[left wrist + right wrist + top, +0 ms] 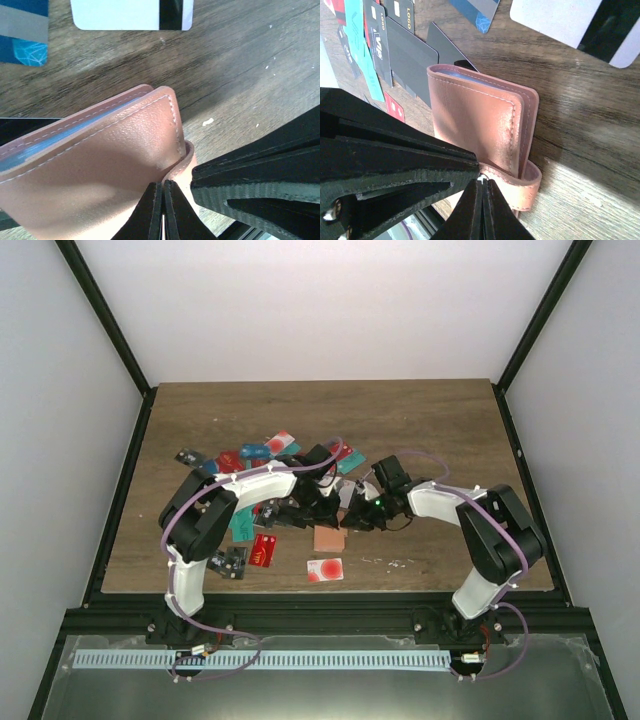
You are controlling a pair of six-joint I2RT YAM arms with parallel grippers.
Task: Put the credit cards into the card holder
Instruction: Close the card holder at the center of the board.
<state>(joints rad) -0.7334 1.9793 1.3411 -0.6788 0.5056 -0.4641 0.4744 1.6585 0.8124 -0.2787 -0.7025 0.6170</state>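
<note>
brown wooden table (430, 420) with small white specks (390, 562), perhaps crumbs, near front edge.

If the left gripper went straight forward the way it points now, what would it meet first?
The card holder: the left gripper is shut right at its near edge, so it would push into the tan leather at once. Depth beyond it is unclear.

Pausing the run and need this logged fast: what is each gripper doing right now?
Left gripper: fingers closed, pinching the card holder at its edge.
Right gripper: fingers closed, pinching the card holder too.
</note>
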